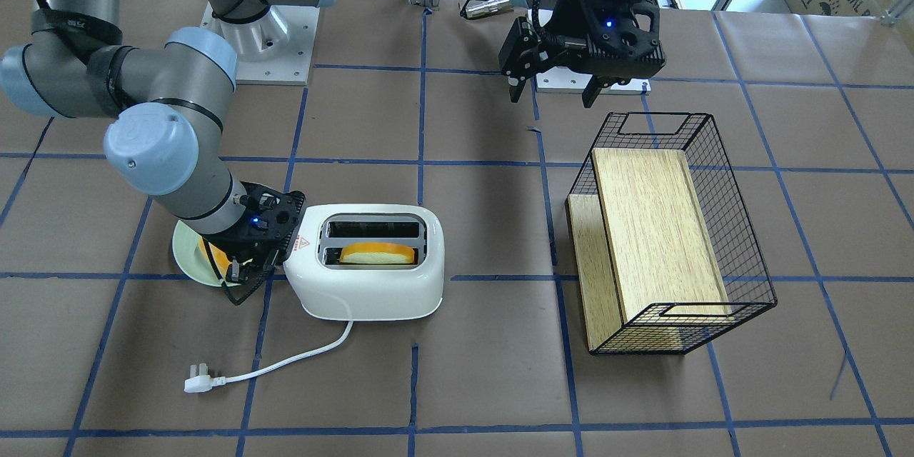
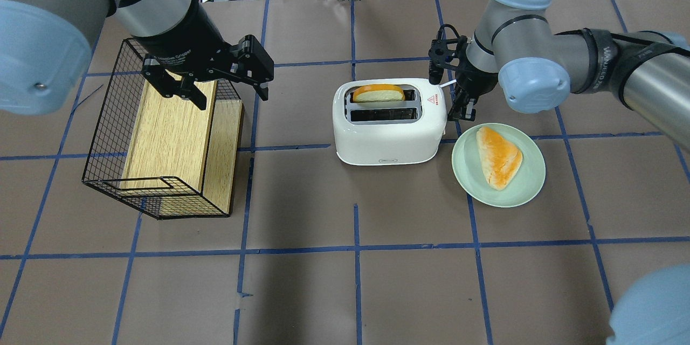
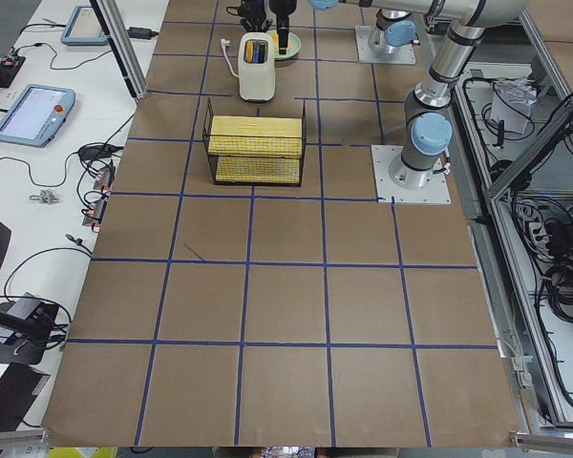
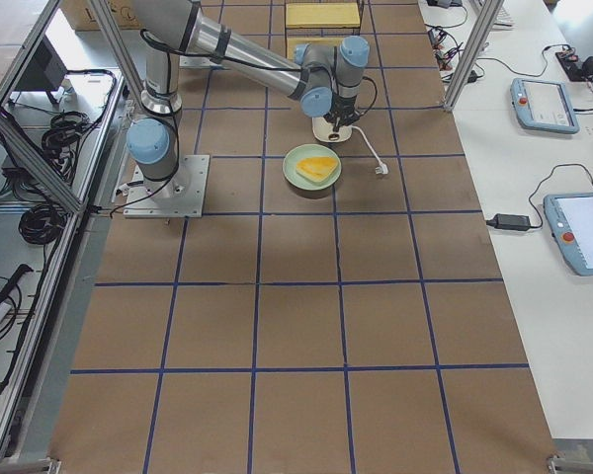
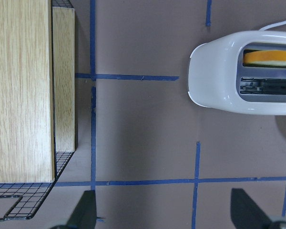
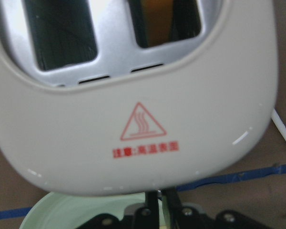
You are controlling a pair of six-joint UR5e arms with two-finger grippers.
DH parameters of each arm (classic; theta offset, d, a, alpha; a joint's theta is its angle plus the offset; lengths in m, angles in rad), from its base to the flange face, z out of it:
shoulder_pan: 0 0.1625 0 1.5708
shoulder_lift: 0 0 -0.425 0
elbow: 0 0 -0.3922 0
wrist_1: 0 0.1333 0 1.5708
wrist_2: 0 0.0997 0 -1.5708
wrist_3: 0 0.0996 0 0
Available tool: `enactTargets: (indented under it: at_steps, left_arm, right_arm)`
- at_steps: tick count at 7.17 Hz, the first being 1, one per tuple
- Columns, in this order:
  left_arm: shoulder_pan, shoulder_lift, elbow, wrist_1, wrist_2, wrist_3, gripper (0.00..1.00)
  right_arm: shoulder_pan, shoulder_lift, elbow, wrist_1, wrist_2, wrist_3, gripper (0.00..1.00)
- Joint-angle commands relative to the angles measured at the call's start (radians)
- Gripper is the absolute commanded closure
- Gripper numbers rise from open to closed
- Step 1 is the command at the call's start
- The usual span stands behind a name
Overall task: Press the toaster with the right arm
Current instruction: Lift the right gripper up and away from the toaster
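Observation:
The white toaster stands mid-table, with a red triangle sticker on its end and an orange-crusted bread slice standing up in one slot. It also shows in the overhead view and fills the right wrist view. My right gripper is at the toaster's sticker end, its thin prongs together and pointing down beside the casing; the prongs show shut below the sticker. Whatever they touch is hidden. My left gripper hangs open and empty above the table near the wire basket.
A pale green plate with a bread piece lies right beside the toaster, under my right wrist. The toaster's white cord and plug trail toward the front. A black wire basket with wooden boards lies on its side.

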Motion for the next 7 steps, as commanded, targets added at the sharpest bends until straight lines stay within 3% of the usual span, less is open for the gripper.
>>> enactTargets:
  at_steps: [1, 2, 3, 4, 6, 7]
  left_arm:
    - [0.0, 0.0, 0.0, 0.0, 0.0, 0.0, 0.0]
    - [0.001, 0.0, 0.001, 0.0, -0.001, 0.0, 0.0]
    - [0.0, 0.0, 0.0, 0.0, 0.0, 0.0, 0.0]
    - [0.0, 0.0, 0.0, 0.0, 0.0, 0.0, 0.0]
    - [0.0, 0.0, 0.0, 0.0, -0.001, 0.0, 0.0]
    - [0.0, 0.0, 0.0, 0.0, 0.0, 0.0, 0.0]
  right_arm:
    - [-0.003, -0.02, -0.043, 0.007, 0.004, 0.015, 0.82]
    - [-0.006, -0.041, -0.106, 0.08, 0.007, 0.03, 0.8]
    - [-0.006, -0.077, -0.162, 0.236, 0.016, 0.206, 0.8]
    - [-0.002, -0.112, -0.21, 0.336, 0.016, 0.45, 0.73]
    - [0.001, -0.243, -0.217, 0.481, 0.008, 0.892, 0.23]
    - [0.0, -0.262, -0.209, 0.49, 0.016, 0.971, 0.16]
